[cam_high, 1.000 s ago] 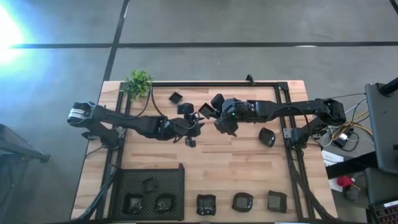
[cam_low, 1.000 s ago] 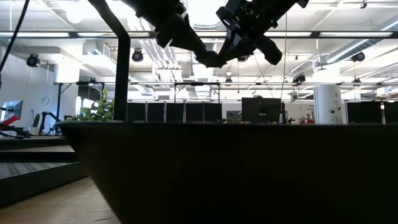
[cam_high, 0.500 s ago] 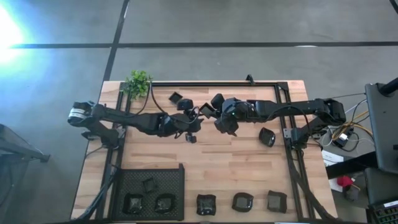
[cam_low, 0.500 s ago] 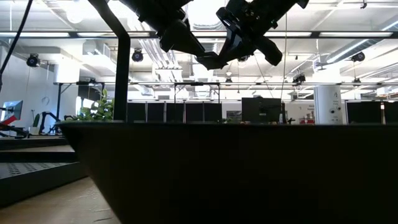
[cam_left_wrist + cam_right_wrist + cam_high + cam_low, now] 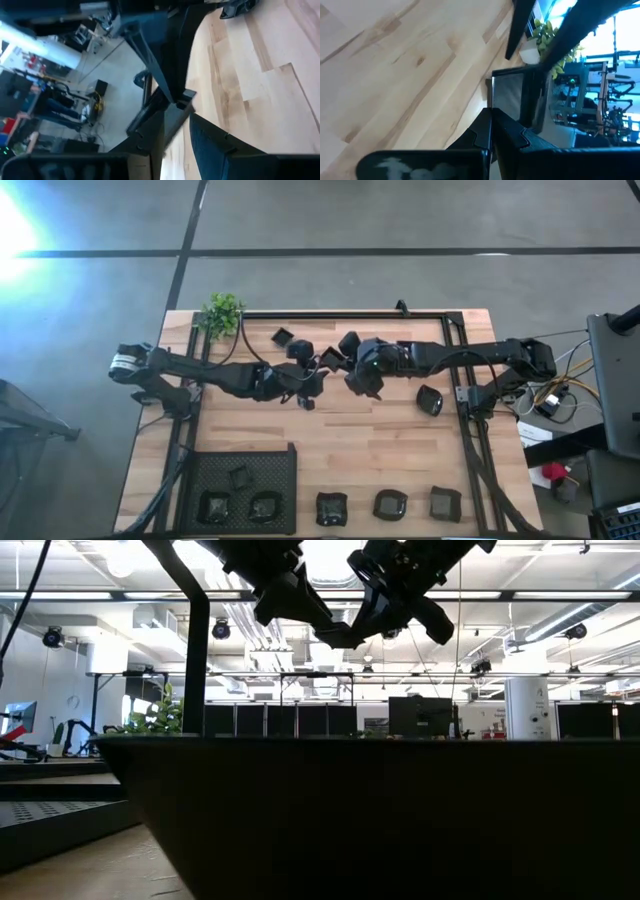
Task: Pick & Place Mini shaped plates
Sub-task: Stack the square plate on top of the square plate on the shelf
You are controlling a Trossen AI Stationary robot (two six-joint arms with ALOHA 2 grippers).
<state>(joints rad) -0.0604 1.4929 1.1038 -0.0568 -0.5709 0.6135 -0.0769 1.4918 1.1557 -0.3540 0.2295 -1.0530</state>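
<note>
Two hands meet above the middle of the desk, toward its far side. The right hand is closed, and we judge it is pinching a small square plate by its rim, clear of the wood; from its own wrist the square plate stands just past the shut fingers. The left hand is partly open and holds nothing. Over the past second it has crept slightly toward the far edge and closer to that plate, while the right hand has kept its place. To us this looks like a handover being lined up, with no grip by the left hand yet. Farther out, one plate lies near the plant and another beside the right arm. Three plates sit in a row along the near edge. The mesh tray at the near left corner has three more plates in it.
</note>
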